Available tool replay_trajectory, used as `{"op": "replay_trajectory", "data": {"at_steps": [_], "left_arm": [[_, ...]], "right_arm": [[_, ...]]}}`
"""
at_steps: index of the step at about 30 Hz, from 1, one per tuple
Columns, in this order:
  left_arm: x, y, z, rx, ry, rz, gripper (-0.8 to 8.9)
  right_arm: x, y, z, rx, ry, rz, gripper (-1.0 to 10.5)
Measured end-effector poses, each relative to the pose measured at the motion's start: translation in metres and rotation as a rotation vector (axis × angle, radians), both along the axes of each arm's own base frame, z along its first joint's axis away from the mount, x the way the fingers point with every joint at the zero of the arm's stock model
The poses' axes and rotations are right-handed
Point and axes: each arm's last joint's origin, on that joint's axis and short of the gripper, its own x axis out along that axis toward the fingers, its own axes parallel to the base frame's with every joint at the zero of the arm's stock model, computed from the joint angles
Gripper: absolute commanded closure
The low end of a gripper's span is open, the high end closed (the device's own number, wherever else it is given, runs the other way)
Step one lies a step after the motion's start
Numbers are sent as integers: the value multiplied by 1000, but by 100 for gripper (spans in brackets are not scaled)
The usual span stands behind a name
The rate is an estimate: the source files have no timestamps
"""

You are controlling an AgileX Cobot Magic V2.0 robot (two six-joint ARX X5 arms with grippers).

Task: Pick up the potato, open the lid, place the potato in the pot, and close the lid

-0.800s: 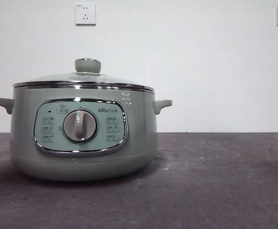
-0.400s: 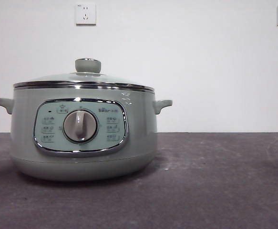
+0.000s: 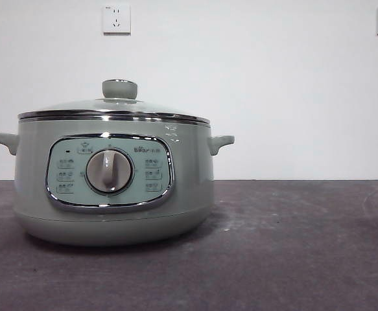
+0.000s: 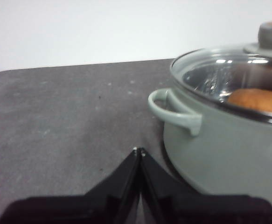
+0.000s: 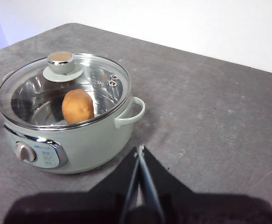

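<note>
Already inside, the potato (image 5: 78,106) sits on the steel floor of the pot (image 5: 80,144), seen through the glass lid (image 5: 98,81), which lies seated on the rim with its knob (image 5: 60,61) upright at the centre. Both arms wait apart from the cooker: the left gripper (image 4: 139,150), clenched with nothing between its jaws, hangs over the grey worktop (image 4: 61,116) beside one side handle (image 4: 173,109), while the right gripper (image 5: 139,149), likewise closed and empty, hovers near the other handle. Judged from how things lie, every step of the task looks done. The potato appears firm and light, fit for a pinch across its narrow middle; its long axis seems to lie roughly flat along the pot floor. The lid would be smooth, stiff and breakable, best taken by the knob. From the front view, the control dial (image 3: 109,171) faces the camera.
</note>
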Motion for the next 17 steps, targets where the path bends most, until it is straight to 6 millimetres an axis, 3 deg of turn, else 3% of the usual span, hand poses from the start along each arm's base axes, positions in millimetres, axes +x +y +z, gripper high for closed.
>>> {"op": "replay_trajectory", "data": {"at_steps": [6, 17], "left_arm": [[-1, 1, -14, 2, 44, 5, 817], [-1, 1, -14, 1, 42, 6, 817]], "right_arm": [[0, 0, 0, 0, 0, 0, 962], [0, 0, 0, 0, 0, 0, 962]]}}
